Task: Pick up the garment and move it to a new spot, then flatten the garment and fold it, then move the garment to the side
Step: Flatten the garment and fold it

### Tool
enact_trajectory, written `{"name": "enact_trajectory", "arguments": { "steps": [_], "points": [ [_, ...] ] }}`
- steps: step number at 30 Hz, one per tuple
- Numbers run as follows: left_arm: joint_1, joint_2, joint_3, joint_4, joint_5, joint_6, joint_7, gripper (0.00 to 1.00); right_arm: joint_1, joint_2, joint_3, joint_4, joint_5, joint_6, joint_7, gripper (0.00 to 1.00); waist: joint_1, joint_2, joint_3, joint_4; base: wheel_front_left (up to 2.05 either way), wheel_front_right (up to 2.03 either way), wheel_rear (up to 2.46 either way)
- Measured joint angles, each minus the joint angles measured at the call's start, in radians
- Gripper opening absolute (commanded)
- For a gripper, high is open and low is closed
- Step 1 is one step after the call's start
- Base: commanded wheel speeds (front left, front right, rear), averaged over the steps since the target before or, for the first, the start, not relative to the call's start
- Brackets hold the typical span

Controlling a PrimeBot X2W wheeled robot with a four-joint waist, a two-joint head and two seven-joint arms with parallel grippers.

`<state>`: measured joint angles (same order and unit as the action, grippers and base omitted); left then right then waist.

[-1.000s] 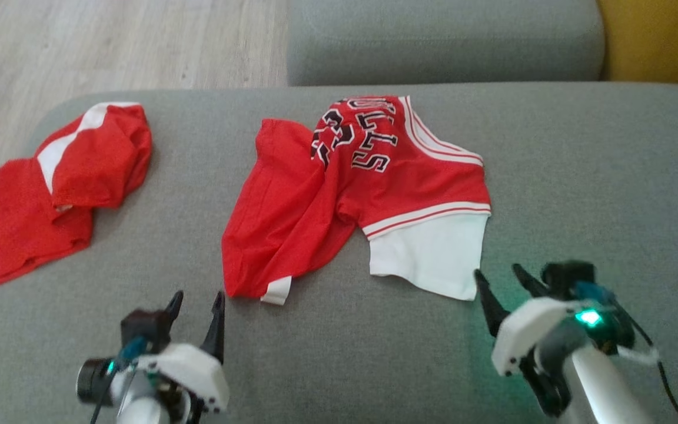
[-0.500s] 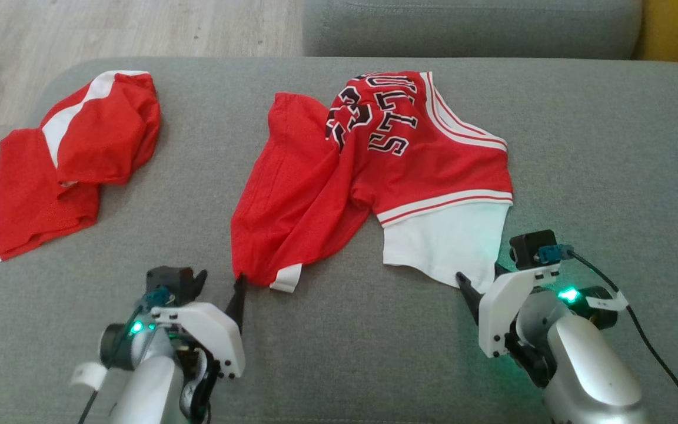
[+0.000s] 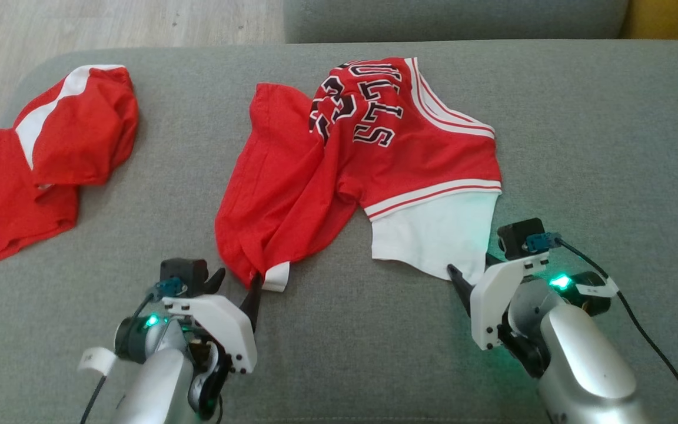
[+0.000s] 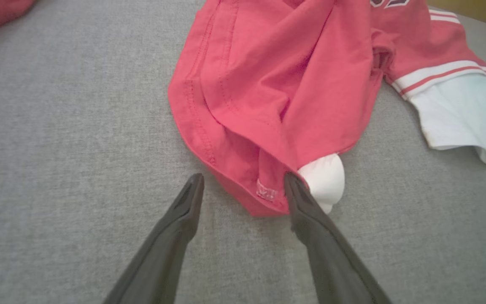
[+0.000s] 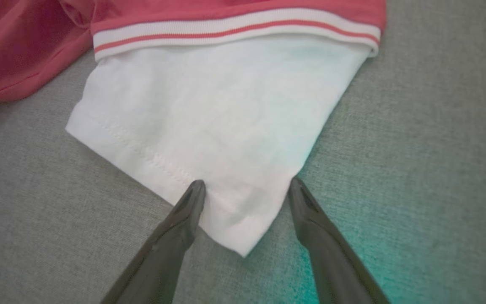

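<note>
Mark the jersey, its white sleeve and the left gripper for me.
jersey (image 3: 409, 159), head view, red chest panel beside the lettering.
white sleeve (image 5: 222, 118), right wrist view, middle of the sleeve.
left gripper (image 4: 243, 179), left wrist view, midway between its open fingertips, at the red hem.

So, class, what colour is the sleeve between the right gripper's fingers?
The sleeve is plain white; the right wrist view shows it best.

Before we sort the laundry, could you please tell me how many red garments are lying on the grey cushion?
2. The lettered jersey lies crumpled at the middle of the grey cushion; a second red-and-white garment lies bunched at its left end. None looks hidden.
</note>
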<state>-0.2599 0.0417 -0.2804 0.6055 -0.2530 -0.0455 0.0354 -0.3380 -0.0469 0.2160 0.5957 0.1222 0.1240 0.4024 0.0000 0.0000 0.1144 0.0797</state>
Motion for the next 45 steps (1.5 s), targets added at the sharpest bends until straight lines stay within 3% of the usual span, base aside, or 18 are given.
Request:
{"name": "enact_trajectory", "arguments": {
  "steps": [8, 16, 19, 32, 33, 35, 36, 37, 38, 45],
  "points": [
    [0.038, 0.01, -0.012, -0.091, -0.014, 0.001, 0.079, 1.0, 0.0, 0.0, -0.002, -0.007, 0.0, 0.0, 0.0, 1.0, 0.0, 0.0, 0.006, -0.005, 0.0, 0.0, 0.0],
    [0.117, 0.036, -0.041, -0.269, -0.022, 0.002, 0.167, 1.0, 0.002, 0.0, -0.002, -0.008, 0.0, 0.0, 0.003, 1.0, 0.0, 0.0, -0.002, -0.011, 0.0, 0.0, 0.0],
    [0.156, 0.051, -0.043, -0.326, -0.022, 0.021, 0.202, 1.0, 0.003, 0.0, -0.005, -0.008, 0.0, 0.0, 0.003, 1.0, 0.0, 0.0, -0.002, -0.011, 0.0, 0.0, 0.0],
    [0.114, 0.074, -0.056, -0.297, -0.002, 0.035, 0.18, 1.0, 0.002, -0.001, 0.006, -0.029, 0.0, 0.0, 0.004, 1.0, 0.0, 0.0, 0.023, -0.016, 0.0, 0.0, 0.0],
    [0.107, 0.075, -0.059, -0.28, -0.002, 0.033, 0.18, 0.94, 0.001, -0.001, 0.007, -0.03, 0.0, 0.0, 0.004, 1.0, 0.0, 0.0, 0.025, -0.017, 0.0, 0.0, 0.0],
    [0.102, 0.075, -0.058, -0.249, -0.005, 0.028, 0.17, 0.32, 0.0, -0.001, 0.01, -0.031, 0.002, 0.0, 0.006, 1.0, 0.0, 0.0, 0.028, -0.018, 0.0, 0.0, 0.0],
    [0.097, 0.076, -0.06, -0.231, -0.004, 0.026, 0.164, 0.11, 0.0, -0.001, 0.012, -0.031, 0.003, 0.0, 0.013, 0.78, 0.0, 0.0, 0.028, -0.019, 0.0, 0.0, 0.0],
    [0.09, 0.077, -0.059, -0.211, -0.005, 0.016, 0.153, 0.0, 0.0, -0.002, 0.016, -0.031, 0.004, 0.0, 0.015, 0.18, 0.0, 0.0, 0.028, -0.018, 0.0, 0.0, 0.0],
    [0.082, 0.077, -0.057, -0.198, -0.012, 0.012, 0.144, 0.0, 0.0, -0.002, 0.02, -0.031, 0.008, 0.0, 0.016, 0.0, 0.0, 0.0, 0.026, -0.018, 0.0, 0.0, 0.0],
    [0.043, 0.077, -0.022, -0.131, -0.075, -0.013, 0.098, 0.0, 0.003, -0.002, -0.007, -0.008, 0.066, 0.0, -0.053, 0.0, 0.0, 0.0, -0.003, -0.026, 0.0, 0.0, 0.0]
  ]
}}
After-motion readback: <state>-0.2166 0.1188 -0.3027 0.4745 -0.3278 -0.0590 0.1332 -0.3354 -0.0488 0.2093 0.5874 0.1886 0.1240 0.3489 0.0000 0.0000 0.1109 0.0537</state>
